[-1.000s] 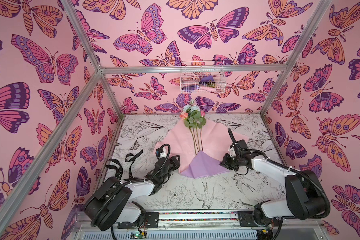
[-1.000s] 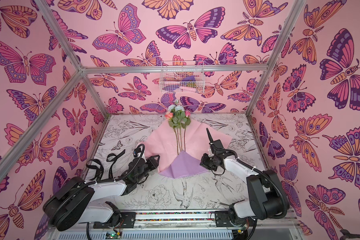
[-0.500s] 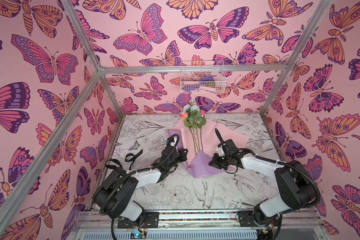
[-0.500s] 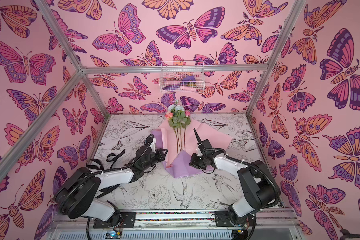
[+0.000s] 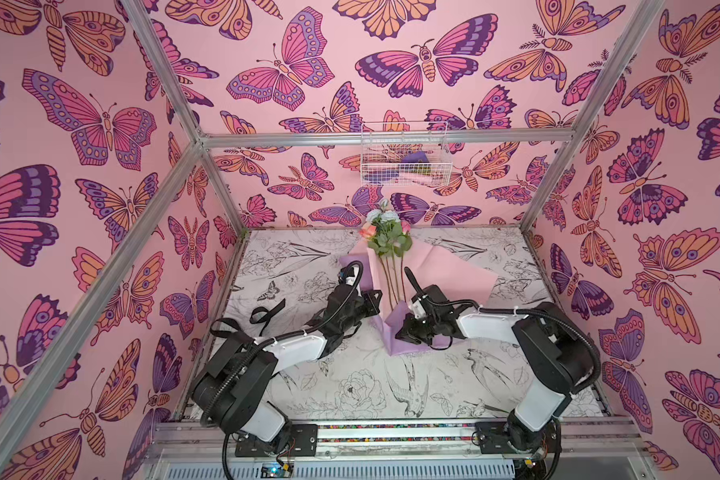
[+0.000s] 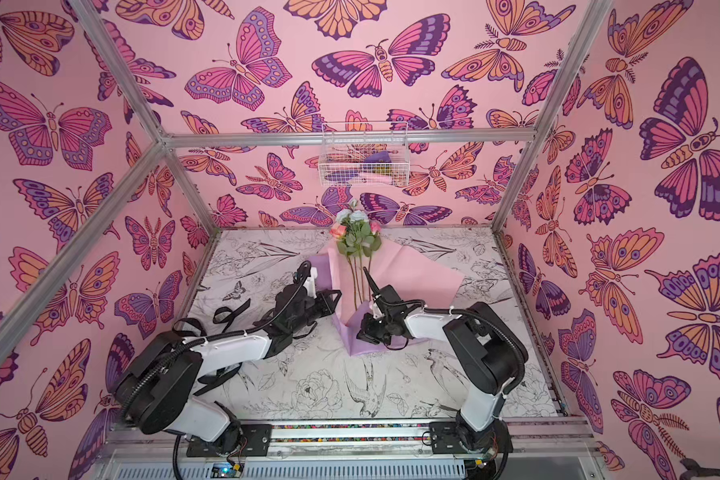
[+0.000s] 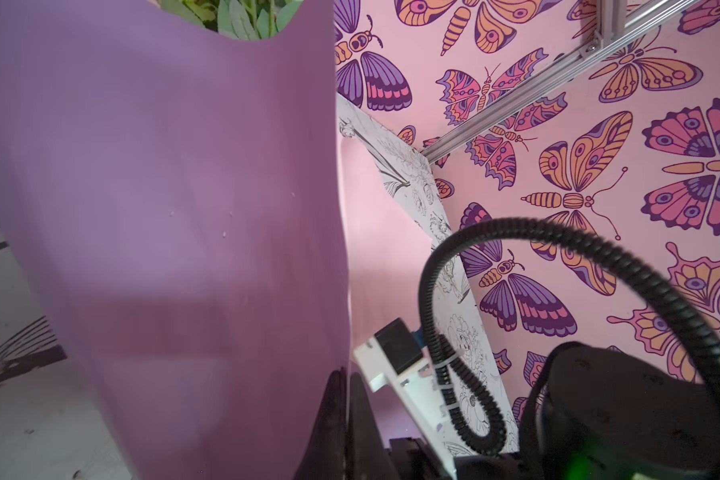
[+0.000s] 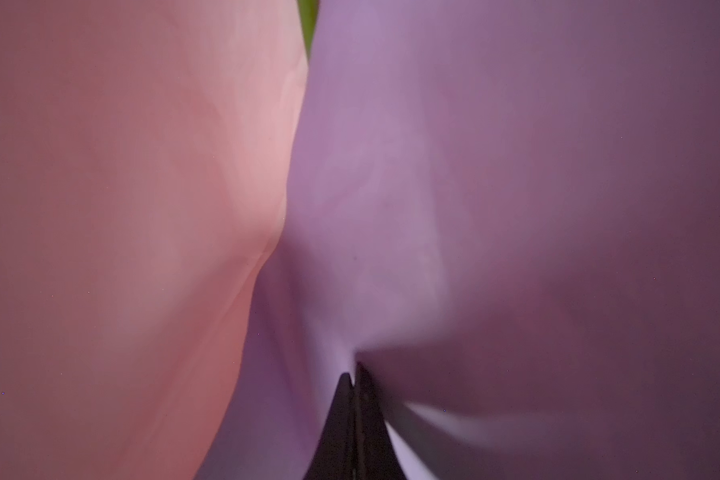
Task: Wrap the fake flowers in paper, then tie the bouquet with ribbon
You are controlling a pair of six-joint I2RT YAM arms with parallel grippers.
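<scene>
The bouquet of fake flowers [image 5: 385, 232] [image 6: 356, 235] lies mid-table, blooms toward the back wall and stems running toward me on pink-and-lilac wrapping paper [image 5: 445, 270] [image 6: 412, 270]. My left gripper [image 5: 377, 301] [image 6: 334, 298] is shut on the paper's left edge. In the left wrist view the lilac sheet [image 7: 163, 208] stands up beside the closed gripper [image 7: 348, 374], with leaves [image 7: 233, 16] showing over it. My right gripper [image 5: 404, 328] [image 6: 364, 330] is shut on the lilac lower fold. Pink paper [image 8: 121, 187] and lilac paper [image 8: 516, 166] fill the right wrist view around that gripper [image 8: 355, 372].
A black ribbon [image 5: 267, 313] [image 6: 229, 311] lies looped on the table left of the left arm. A white wire basket [image 5: 404, 156] [image 6: 364, 156] hangs on the back wall above the blooms. The right arm's wrist [image 7: 400, 357] is close beside the left gripper.
Both grippers moved inward toward the stems, lifting and folding the flat paper's left side up toward them. The left gripper shut on the paper's left edge.
</scene>
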